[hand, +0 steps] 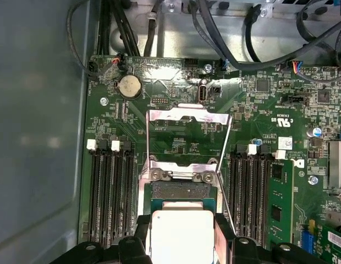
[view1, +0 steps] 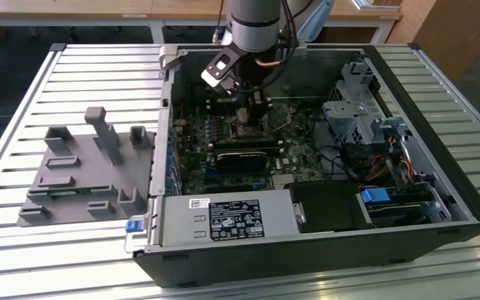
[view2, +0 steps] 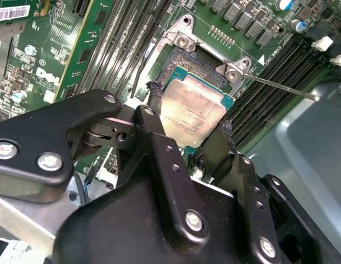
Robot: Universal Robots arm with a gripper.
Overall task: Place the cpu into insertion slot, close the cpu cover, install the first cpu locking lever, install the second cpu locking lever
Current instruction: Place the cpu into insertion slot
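Hanging inside the open computer case (view1: 307, 256), your gripper (view1: 252, 115) is sitting low over the green motherboard (view1: 299, 162) in the exterior view. In the second wrist view, its black fingers (view2: 153, 104) are clamping the cpu (view2: 195, 107) by two opposite edges. The chip is square with no long axis, facing up flat with a dull, scuffed silver-grey lid. In the first wrist view, it is partly covering the dark socket (hand: 181, 191). The cpu cover (hand: 187, 114), a thin shiny frame, is standing open beyond.
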